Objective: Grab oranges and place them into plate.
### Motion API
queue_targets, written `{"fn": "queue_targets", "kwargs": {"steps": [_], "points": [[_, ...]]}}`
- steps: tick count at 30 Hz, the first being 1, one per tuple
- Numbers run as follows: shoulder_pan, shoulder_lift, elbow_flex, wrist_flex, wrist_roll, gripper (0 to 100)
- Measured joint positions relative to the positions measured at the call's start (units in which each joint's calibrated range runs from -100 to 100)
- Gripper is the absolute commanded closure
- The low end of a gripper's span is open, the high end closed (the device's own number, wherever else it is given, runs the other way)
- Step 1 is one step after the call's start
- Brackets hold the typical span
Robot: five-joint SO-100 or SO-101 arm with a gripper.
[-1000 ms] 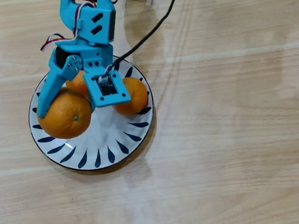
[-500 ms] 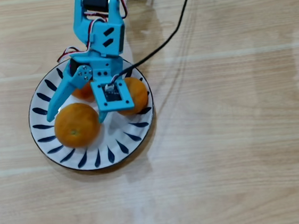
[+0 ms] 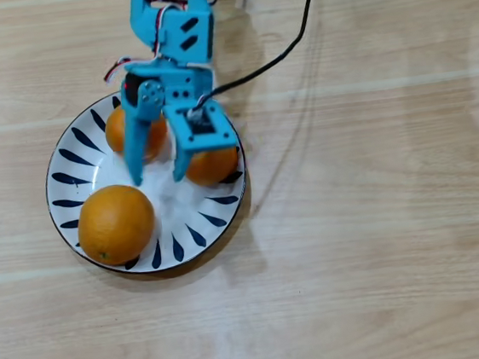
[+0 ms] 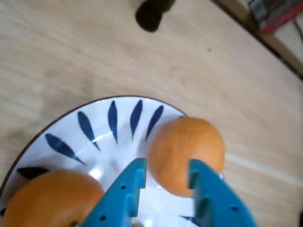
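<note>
The white plate (image 3: 90, 144) with dark blue leaf strokes holds all three oranges. The large orange (image 3: 116, 224) lies at its front left. One small orange (image 3: 116, 128) lies at the back, partly under a finger, and another small orange (image 3: 217, 166) lies at the right. My blue gripper (image 3: 158, 178) hangs over the plate's middle, open and empty, its tips between the oranges. In the wrist view the gripper (image 4: 166, 165) frames one orange (image 4: 187, 146) beyond its tips. Another orange (image 4: 47, 198) shows at the lower left, on the plate (image 4: 94, 127).
The plate stands on a light wooden table (image 3: 380, 216). A black cable (image 3: 294, 45) runs from the arm to the back right. In the wrist view a dark object (image 4: 150, 14) stands on the table beyond the plate.
</note>
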Motion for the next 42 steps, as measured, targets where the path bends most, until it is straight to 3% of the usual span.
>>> {"fn": "queue_targets", "kwargs": {"steps": [12, 15, 20, 31, 42], "points": [[-10.3, -30.72, 22.31, 15.93, 17.89, 93], [-11.57, -40.54, 32.14, 16.54, 20.14, 91], [-14.61, -57.81, 47.54, 19.04, 23.21, 97], [-15.03, -86.58, 59.85, 43.24, 24.73, 97], [-16.97, -90.73, 68.44, 44.88, 24.78, 98]]}}
